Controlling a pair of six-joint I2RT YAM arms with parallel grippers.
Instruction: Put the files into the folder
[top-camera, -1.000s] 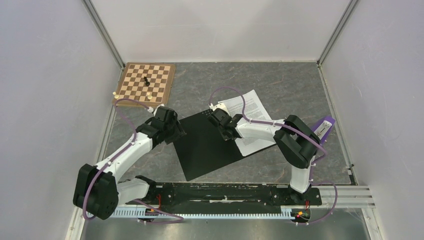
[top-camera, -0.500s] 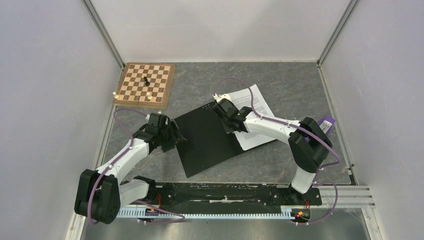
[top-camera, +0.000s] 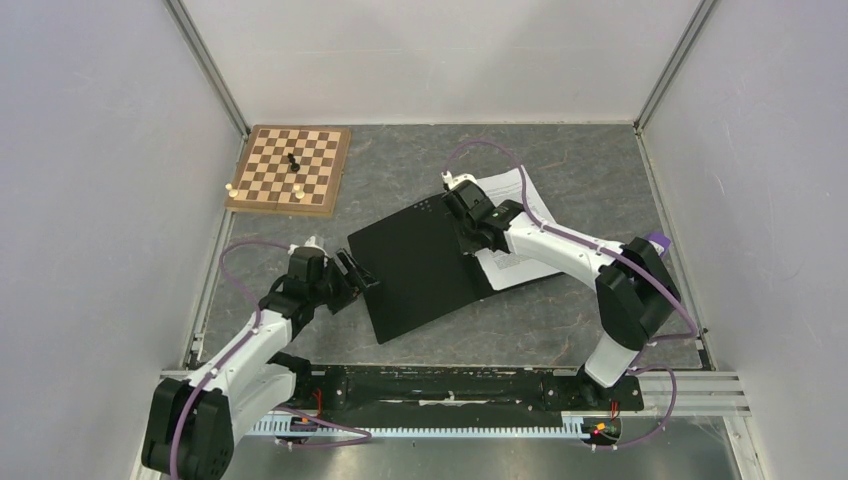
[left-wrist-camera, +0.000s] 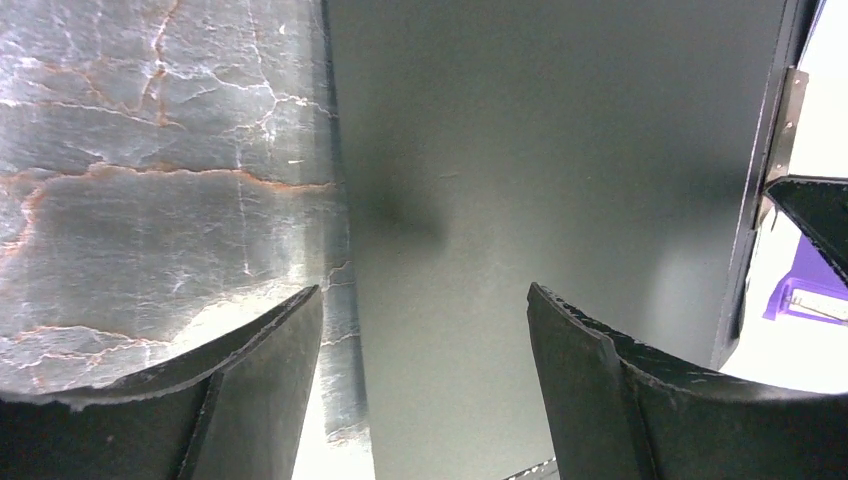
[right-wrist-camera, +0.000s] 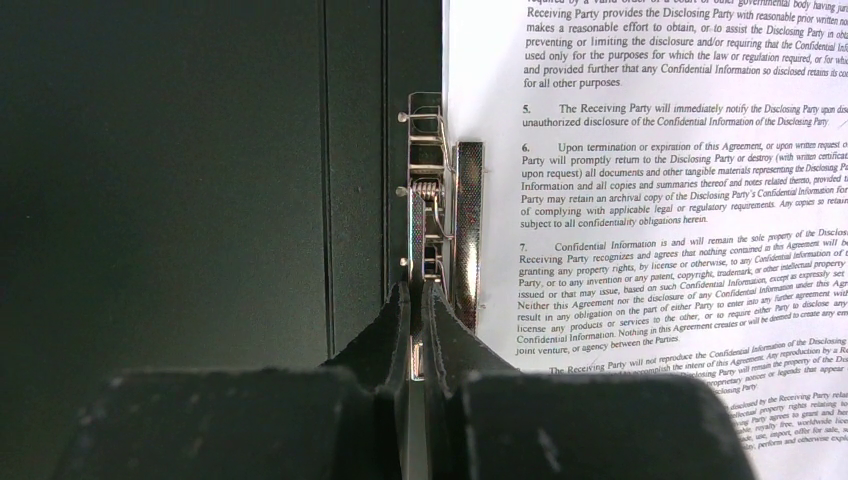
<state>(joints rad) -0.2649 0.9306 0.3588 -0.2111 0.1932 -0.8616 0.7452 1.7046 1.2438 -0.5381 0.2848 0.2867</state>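
The folder (top-camera: 415, 270) lies open in the middle of the table, its black inner face up. The files (top-camera: 520, 200) lie white and printed on its right half, beside a metal spring clip (right-wrist-camera: 432, 190) at the spine. In the right wrist view the files (right-wrist-camera: 650, 200) sit right of the clip and the black folder face (right-wrist-camera: 200, 200) left of it. My right gripper (top-camera: 468, 225) is shut on the clip's thin metal lever, fingertips (right-wrist-camera: 400, 300) together. My left gripper (top-camera: 356, 276) is open and empty at the folder's left edge (left-wrist-camera: 340, 200), its jaws straddling that edge low over the table.
A wooden chessboard (top-camera: 290, 168) with a few pieces stands at the back left. A purple object (top-camera: 655, 244) lies at the right edge by the wall, also in the left wrist view (left-wrist-camera: 805, 295). Grey walls close in three sides.
My left arm has moved only a little, its gripper now off the folder at its edge. My right gripper has moved right and farther away, and the folder with the files has shifted with it.
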